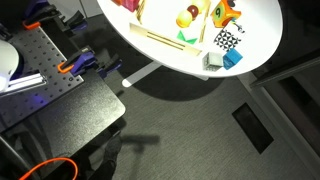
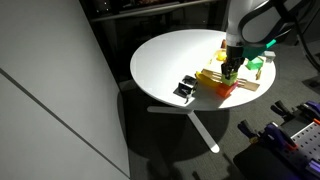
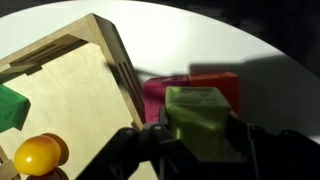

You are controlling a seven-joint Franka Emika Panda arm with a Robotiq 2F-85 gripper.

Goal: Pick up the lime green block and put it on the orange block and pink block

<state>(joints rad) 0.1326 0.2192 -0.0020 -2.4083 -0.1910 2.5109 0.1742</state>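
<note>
**Lime green block in the tool, hanging over the pink-and-orange pair**

Wrist view first: the tool [image 3: 200, 132] is clamped on the lime green block [image 3: 198, 112], with one finger on each side face. The block sits square between them, its top face open to the camera. It reads as a small, rigid toy block, light and not fragile, with smooth, flat sides. I'd say a grip across two opposite faces like this one is right, as long as it stays level and doesn't pivot.

Just behind and below it are the pink block [image 3: 155, 92] and the orange block [image 3: 218, 86], side by side and apparently touching on the white table [image 2: 165, 60]. From here I can't tell how level their tops are with each other. The green block has to bridge both, so it needs to land centred over the seam.

The main thing in the way is the wooden tray [image 3: 70, 90], whose corner comes right up beside the pink block. A yellow ball [image 3: 38, 155] and a dark green piece [image 3: 8, 108] lie inside it. In an exterior view, a black-and-white checkered block [image 2: 185, 90] stands well apart.
</note>
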